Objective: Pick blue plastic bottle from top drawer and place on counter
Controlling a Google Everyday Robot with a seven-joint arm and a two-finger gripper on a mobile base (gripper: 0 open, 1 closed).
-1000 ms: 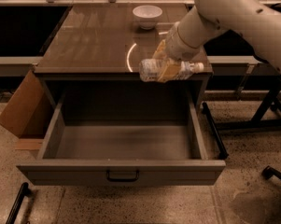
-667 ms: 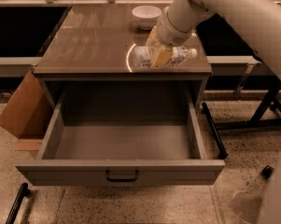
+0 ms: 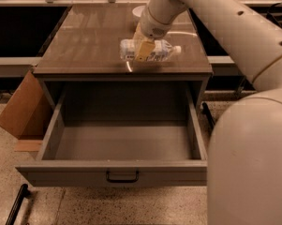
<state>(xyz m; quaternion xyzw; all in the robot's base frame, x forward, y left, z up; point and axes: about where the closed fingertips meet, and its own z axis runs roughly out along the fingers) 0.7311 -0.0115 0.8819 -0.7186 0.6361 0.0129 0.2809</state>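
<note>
Top drawer (image 3: pixel 61 176) stands open on the near side, with nothing in it. The desk (image 3: pixel 84 41) now carries the action. A second ago the load hung at its near edge above the drawer; it is now farther in, right of centre. Gripper (image 3: pixel 144 54): fingers clenched around the middle of the blue plastic bottle (image 3: pixel 165 51), which lies sideways, cap to the right. Contact with the surface: cannot tell. Judgement: transfer nearly done, release remains.

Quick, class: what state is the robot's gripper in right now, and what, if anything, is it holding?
Gripper: closed on the blue plastic bottle, held on its side over the counter, behind the open top drawer.
</note>
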